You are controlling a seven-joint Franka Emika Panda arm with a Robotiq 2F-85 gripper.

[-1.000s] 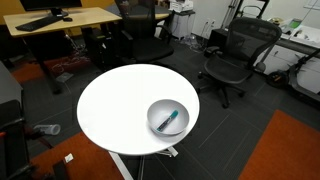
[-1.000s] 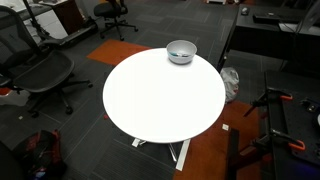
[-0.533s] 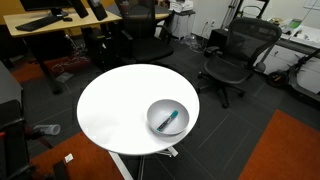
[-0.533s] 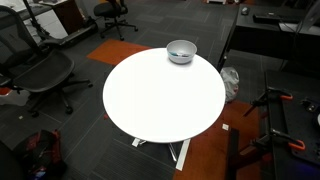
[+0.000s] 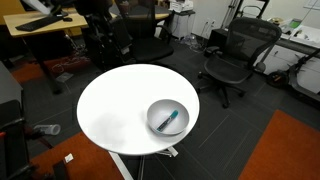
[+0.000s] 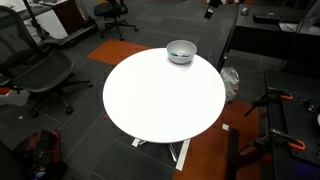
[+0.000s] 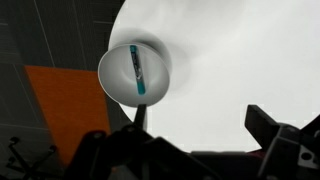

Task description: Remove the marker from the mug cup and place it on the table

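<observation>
in an exterior view the table (image 5: 110, 105) fills the centre of frame, w/ the mug (image 5: 155, 112) near its lower-right edge. the marker (image 5: 171, 121) lies slanted inside the mug, teal against the pale inside. a dark mass at upper left, in front of the desk (image 5: 60, 18), may be the arm, but we can't tell. nothing is near the mug here.

in an exterior view the mug (image 6: 181, 56) sits at the top edge of the table (image 6: 160, 100), right of centre. the marker is too small to make out. a small dark bit at the top of frame, right of the mug, could be the gripper; too small to say.

wrist view: mug (image 7: 112, 78) at centre left, seen from above, on the table (image 7: 230, 60) close to its rim. the marker (image 7: 137, 70) runs roughly top to bottom across the inside. orange carpet (image 7: 60, 100) shows at left beyond the rim. the gripper (image 7: 180, 135) comes in along the bottom of frame, jaws spread wide w/ nothing between them. it's well apart from the mug, up high by the look of it.

progress, as we judge it: nothing done yet. marker is in the mug, no contact, approx. at the approach stage. left to do: come down over the mug, line the jaws across the marker, pinch it, lift clear of the rim, set it on bare tabletop & let go. plenty of free white top to the upper right in the wrist view.
</observation>
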